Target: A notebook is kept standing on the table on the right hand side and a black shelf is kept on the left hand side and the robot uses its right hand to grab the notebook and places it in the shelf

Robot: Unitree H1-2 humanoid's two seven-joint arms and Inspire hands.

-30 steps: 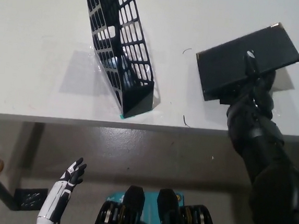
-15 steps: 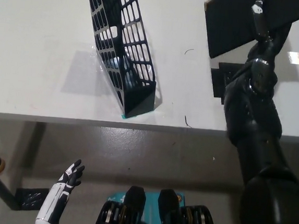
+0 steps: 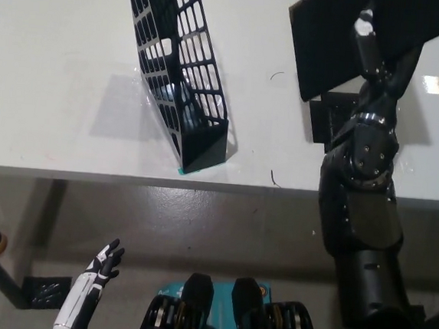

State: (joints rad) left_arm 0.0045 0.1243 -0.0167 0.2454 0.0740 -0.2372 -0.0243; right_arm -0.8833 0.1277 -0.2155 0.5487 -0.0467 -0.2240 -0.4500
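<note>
The white counter (image 3: 52, 57) is seen carrying the black shelf (image 3: 182, 77), which stands at an angle near the front edge. The black notebook (image 3: 334, 36) is held at upper right above the counter, well apart from the shelf, gripped by the right hand (image 3: 374, 66) with fingers closed over its cover. The left hand (image 3: 101, 266) is noted resting low at lower left, below the counter edge, fingers spread and holding nothing.

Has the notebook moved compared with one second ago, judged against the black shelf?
Yes. The notebook, held in the right robot hand, has risen toward the picture's top and shifted slightly toward the black shelf, which stayed put.
</note>
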